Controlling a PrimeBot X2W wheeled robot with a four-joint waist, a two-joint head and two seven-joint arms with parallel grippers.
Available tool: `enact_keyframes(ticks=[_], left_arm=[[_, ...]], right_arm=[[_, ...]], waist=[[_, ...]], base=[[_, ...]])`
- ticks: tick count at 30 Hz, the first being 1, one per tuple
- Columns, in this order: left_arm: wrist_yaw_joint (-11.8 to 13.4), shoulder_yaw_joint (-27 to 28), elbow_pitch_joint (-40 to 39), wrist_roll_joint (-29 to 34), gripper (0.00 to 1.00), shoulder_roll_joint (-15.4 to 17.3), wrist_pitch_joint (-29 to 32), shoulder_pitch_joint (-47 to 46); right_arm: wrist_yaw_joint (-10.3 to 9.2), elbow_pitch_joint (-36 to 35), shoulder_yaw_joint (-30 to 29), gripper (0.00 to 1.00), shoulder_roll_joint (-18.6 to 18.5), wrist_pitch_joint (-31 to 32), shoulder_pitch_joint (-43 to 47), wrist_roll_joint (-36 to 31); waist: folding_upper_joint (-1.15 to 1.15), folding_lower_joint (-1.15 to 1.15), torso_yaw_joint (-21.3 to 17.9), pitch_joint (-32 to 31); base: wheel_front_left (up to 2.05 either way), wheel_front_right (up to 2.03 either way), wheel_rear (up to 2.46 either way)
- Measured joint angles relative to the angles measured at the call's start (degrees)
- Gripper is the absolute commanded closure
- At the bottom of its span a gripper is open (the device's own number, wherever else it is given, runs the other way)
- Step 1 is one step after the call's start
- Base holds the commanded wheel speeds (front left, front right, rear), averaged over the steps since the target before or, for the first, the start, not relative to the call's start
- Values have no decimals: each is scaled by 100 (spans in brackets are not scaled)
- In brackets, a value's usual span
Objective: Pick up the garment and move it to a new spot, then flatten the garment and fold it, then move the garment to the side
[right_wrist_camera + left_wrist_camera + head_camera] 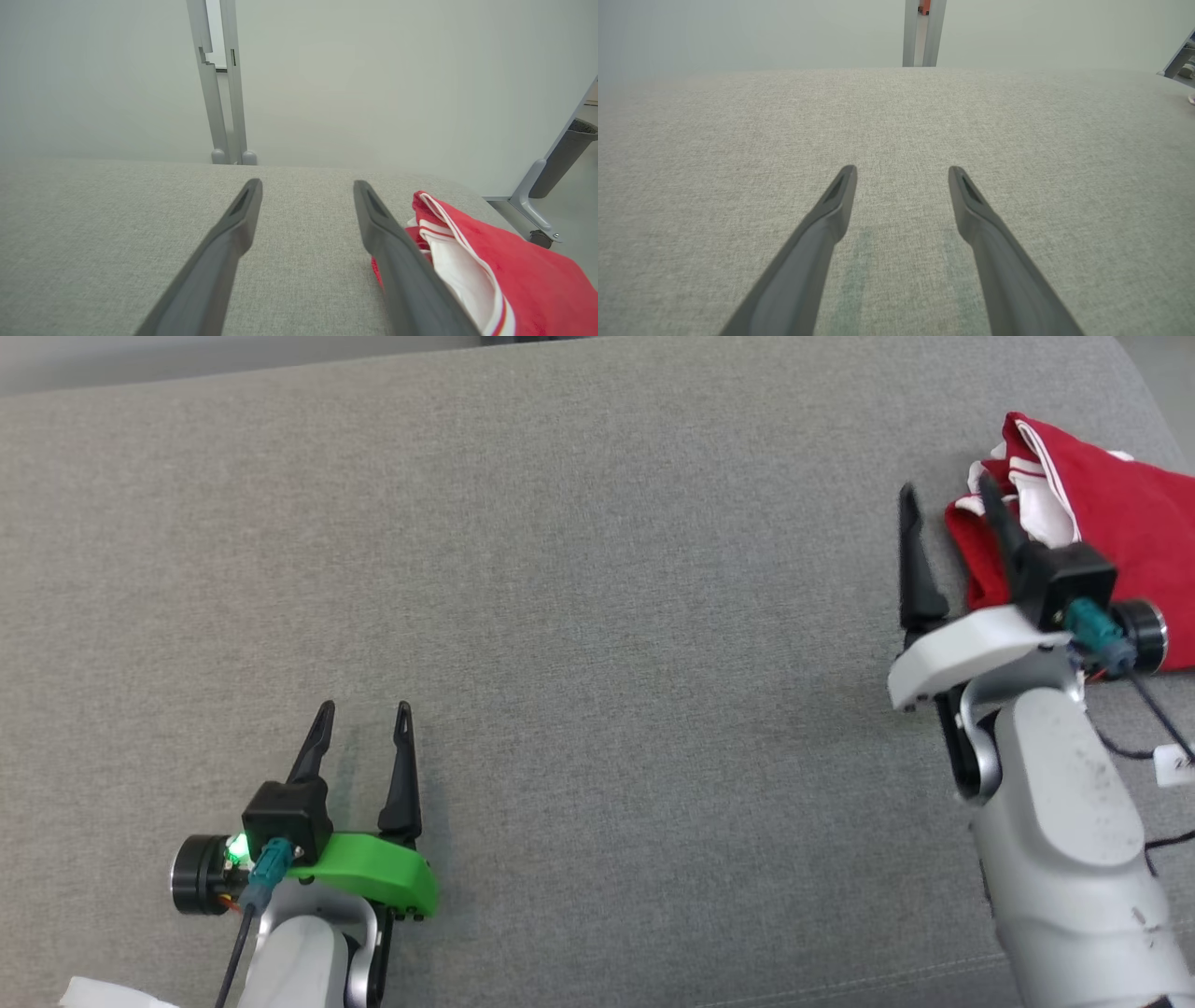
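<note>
The garment (pixel 1111 509) is red with white trim and lies bunched at the far right of the grey cushioned surface (pixel 597 616). My right gripper (pixel 943 499) stands open just left of it, its right finger in the air above the garment's left edge and nothing between the fingers. In the right wrist view the garment (pixel 514 275) lies to the right of the open right gripper (pixel 306 189), outside its fingers. My left gripper (pixel 364 714) moves open above the surface at the lower left, far from the garment. In the left wrist view the left gripper (pixel 901 175) has its fingers spread over bare fabric.
The surface's rounded far edge runs along the top, with a pale wall and a grey metal post (pixel 224 84) behind it. A grey frame leg (pixel 546 186) stands beyond the right edge. Black cables (pixel 1153 728) hang beside my right wrist.
</note>
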Motion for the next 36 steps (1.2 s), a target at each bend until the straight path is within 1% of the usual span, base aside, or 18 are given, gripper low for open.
enact_keyframes(ticks=[4, 7, 10, 15, 24, 32, 36], left_arm=[[94, 7, 14, -24, 0, 0, 0, 147], [146, 36, -27, -33, 0, -1, 0, 263], [187, 140, -49, -33, 0, 3, 0, 369], [252, 297, -129, -32, 0, 2, 0, 508], [255, 558, -175, 27, 0, 1, 0, 995], [269, 792, -343, 136, 0, 1, 0, 1241], [149, 818, -383, 67, 0, 2, 0, 1289]], right_arm=[[0, -168, 264, 0, 73, 0, 648, 103], [0, -220, 539, 0, 75, 0, 1056, 452], [0, -259, 755, 0, 96, 0, 1292, 706], [0, -314, 964, 0, 88, 0, 1551, 826], [-1, -333, 938, 0, 88, 0, 1924, 906], [-1, -377, 925, 0, 88, 0, 2057, 884], [0, -375, 932, 0, 88, 0, 2084, 893]], waist=[[0, 0, 113, -199], [0, 0, 227, -370], [0, 0, 327, -530], [0, 0, 482, -778], [0, 0, 687, -1316], [0, 0, 736, -1664], [0, 0, 697, -1733]], base=[[0, 0, 0], [0, 0, 0], [0, 0, 0], [0, 0, 0], [0, 0, 0], [0, 0, 0], [0, 0, 0]])
